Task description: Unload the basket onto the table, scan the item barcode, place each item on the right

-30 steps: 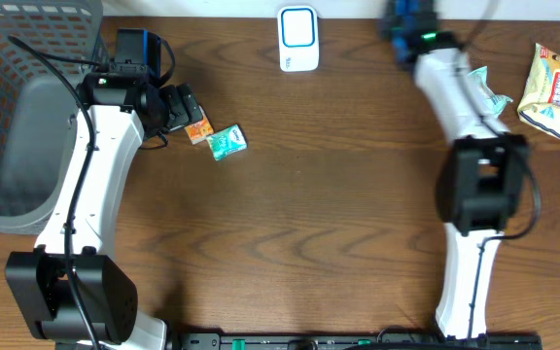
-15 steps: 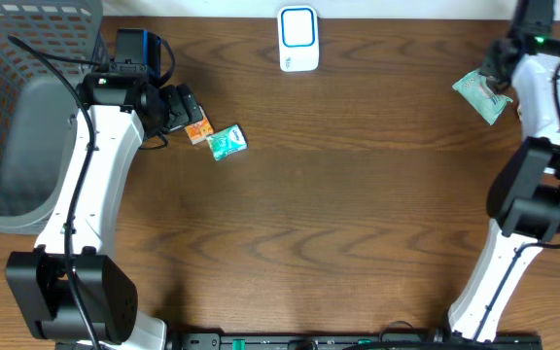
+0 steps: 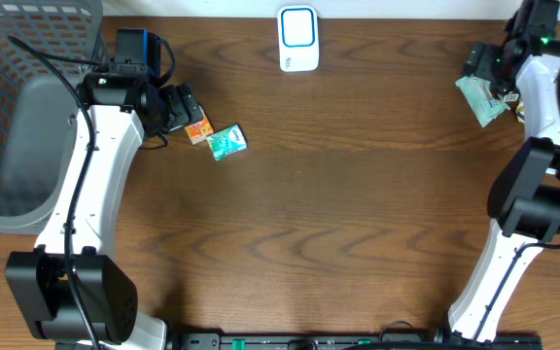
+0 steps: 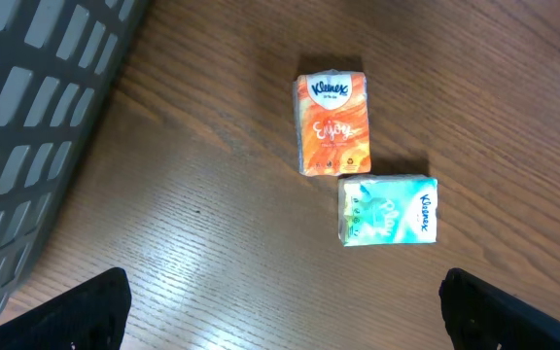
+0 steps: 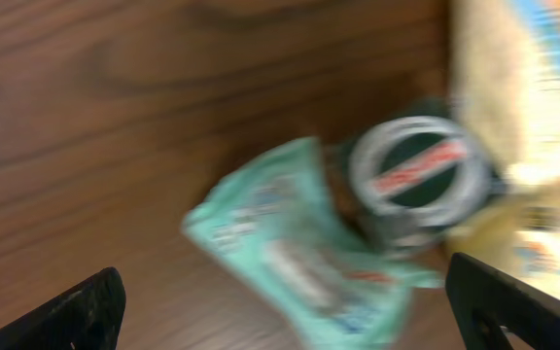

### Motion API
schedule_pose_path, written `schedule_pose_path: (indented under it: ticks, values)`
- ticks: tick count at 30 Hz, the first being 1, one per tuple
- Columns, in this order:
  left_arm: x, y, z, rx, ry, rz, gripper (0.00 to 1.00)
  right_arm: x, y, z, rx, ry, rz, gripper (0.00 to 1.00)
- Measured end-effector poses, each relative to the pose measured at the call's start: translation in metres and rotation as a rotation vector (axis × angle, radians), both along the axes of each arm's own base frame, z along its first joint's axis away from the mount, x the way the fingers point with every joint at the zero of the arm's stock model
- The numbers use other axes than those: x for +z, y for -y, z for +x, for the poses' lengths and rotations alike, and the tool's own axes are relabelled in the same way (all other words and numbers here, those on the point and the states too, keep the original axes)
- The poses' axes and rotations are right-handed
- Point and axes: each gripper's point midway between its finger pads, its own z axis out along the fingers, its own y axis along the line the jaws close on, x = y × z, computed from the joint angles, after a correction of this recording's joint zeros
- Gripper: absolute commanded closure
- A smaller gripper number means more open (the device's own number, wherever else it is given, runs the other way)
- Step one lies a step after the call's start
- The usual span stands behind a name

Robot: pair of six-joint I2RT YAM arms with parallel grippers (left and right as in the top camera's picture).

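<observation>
Your right jaws stand wide apart with nothing between them. In the right wrist view the dark fingertips (image 5: 76,321) sit at the bottom corners, and only desk and packaging show between them. Below them lies the mint-green pouch (image 5: 295,253), a crinkled, glossy sachet with a ragged outline. It rests flat on the wood-grain desk (image 3: 358,214) at the far right, well apart from the scanner (image 3: 298,39). That view is blurred, so you cannot read the pouch's print. A round dark cap (image 5: 416,180) with a white ring and red lettering sits against the pouch's edge. A puffy yellow bag (image 5: 499,87) lies just beside it, partly hidden overhead by the right arm (image 3: 542,107).

The scanner is a smooth white rounded rectangle with a blue outline, at the desk's far edge near the middle.

Your left jaws are also spread wide and hold nothing. Ahead of them you see two soft rectangular tissue packs in shiny film. The orange pack (image 4: 332,123) stands lengthwise in the left wrist view and the teal pack (image 4: 388,210) lies crosswise just below it. You cannot tell whether their edges touch. The grey basket (image 4: 27,126), rigid plastic with a square-mesh wall, stands at the desk's left edge.
</observation>
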Motion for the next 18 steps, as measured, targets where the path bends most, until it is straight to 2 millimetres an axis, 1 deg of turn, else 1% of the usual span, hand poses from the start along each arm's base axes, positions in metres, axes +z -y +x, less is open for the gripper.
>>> schedule_pose_path:
  ticks: [3, 6, 7, 8, 9, 10, 11, 13, 15, 16, 18]
  values:
    - [0.000, 0.000, 0.000, 0.000, 0.000, 0.000, 0.00, 0.000, -0.030, 0.003, 0.053, 0.001, 0.066, 0.01]
    - [0.000, 0.000, 0.000, 0.000, 0.000, 0.000, 0.00, 0.012, -0.071, 0.004, 0.134, 0.015, 0.144, 0.01]
    - [0.000, 0.000, 0.000, 0.000, 0.000, 0.000, 0.00, 0.022, -0.092, 0.003, 0.176, 0.023, 0.184, 0.01]
    - [0.000, 0.000, 0.000, 0.000, 0.000, 0.000, 0.00, 0.028, -0.104, 0.002, 0.203, 0.031, 0.208, 0.01]
    - [0.000, 0.000, 0.000, 0.000, 0.000, 0.000, 0.00, 0.038, -0.122, 0.000, 0.243, 0.040, 0.244, 0.02]
    - [0.000, 0.000, 0.000, 0.000, 0.000, 0.000, 0.00, 0.049, -0.145, -0.004, 0.293, 0.049, 0.288, 0.05]
    - [0.000, 0.000, 0.000, 0.000, 0.000, 0.000, 0.00, 0.056, -0.160, -0.007, 0.326, 0.054, 0.316, 0.09]
    - [0.000, 0.000, 0.000, 0.000, 0.000, 0.000, 0.00, 0.071, -0.200, -0.017, 0.414, 0.053, 0.386, 0.14]
    - [0.000, 0.000, 0.000, 0.000, 0.000, 0.000, 0.00, 0.074, -0.233, -0.027, 0.478, 0.033, 0.431, 0.17]
    - [0.000, 0.000, 0.000, 0.000, 0.000, 0.000, 0.00, 0.073, -0.252, -0.032, 0.513, 0.016, 0.447, 0.19]
    - [0.000, 0.000, 0.000, 0.000, 0.000, 0.000, 0.00, 0.067, -0.282, -0.041, 0.567, -0.017, 0.460, 0.19]
